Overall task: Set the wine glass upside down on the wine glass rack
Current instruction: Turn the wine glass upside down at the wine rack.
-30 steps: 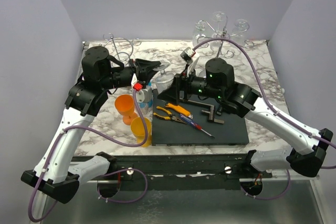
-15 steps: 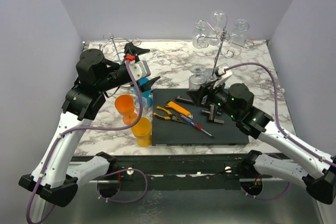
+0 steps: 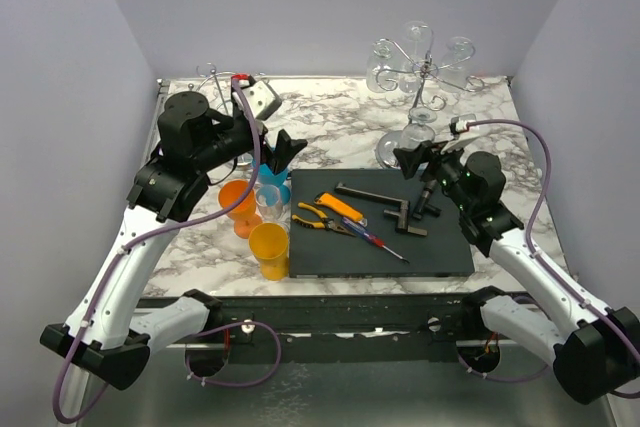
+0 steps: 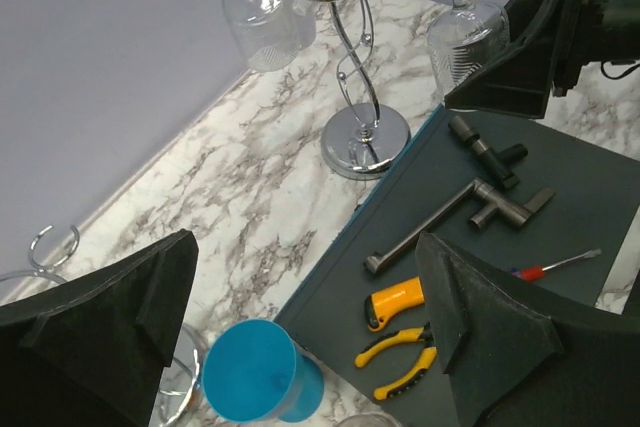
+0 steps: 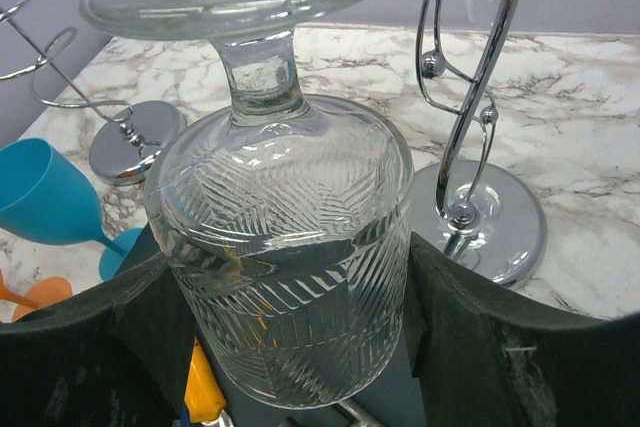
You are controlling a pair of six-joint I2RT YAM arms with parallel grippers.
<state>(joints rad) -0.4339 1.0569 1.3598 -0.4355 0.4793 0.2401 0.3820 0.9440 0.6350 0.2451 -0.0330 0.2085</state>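
My right gripper (image 3: pixel 418 155) is shut on the wine glass (image 3: pixel 421 127), a clear ribbed glass (image 5: pixel 290 257) held upside down by the bowl, foot on top. It hangs just beside the chrome stem of the wine glass rack (image 5: pixel 478 97), above the rack's round base (image 3: pixel 394 150). Other glasses hang from the rack's top arms (image 3: pixel 420 57). My left gripper (image 3: pixel 275 147) is open and empty over the blue cup (image 4: pixel 255 382). In the left wrist view the held wine glass (image 4: pixel 465 37) shows to the right of the rack base (image 4: pixel 365 137).
A dark mat (image 3: pixel 440 247) carries yellow pliers (image 3: pixel 318 219), a utility knife (image 3: pixel 345 209), a screwdriver (image 3: pixel 385 244) and metal bars (image 3: pixel 385 197). Orange (image 3: pixel 238 202) and yellow (image 3: pixel 268 247) cups stand left of it. A second wire rack (image 3: pixel 225 82) stands at back left.
My left gripper opened, let go of the glass and drew back to the left. My right arm carried the glass rightwards to the rack.
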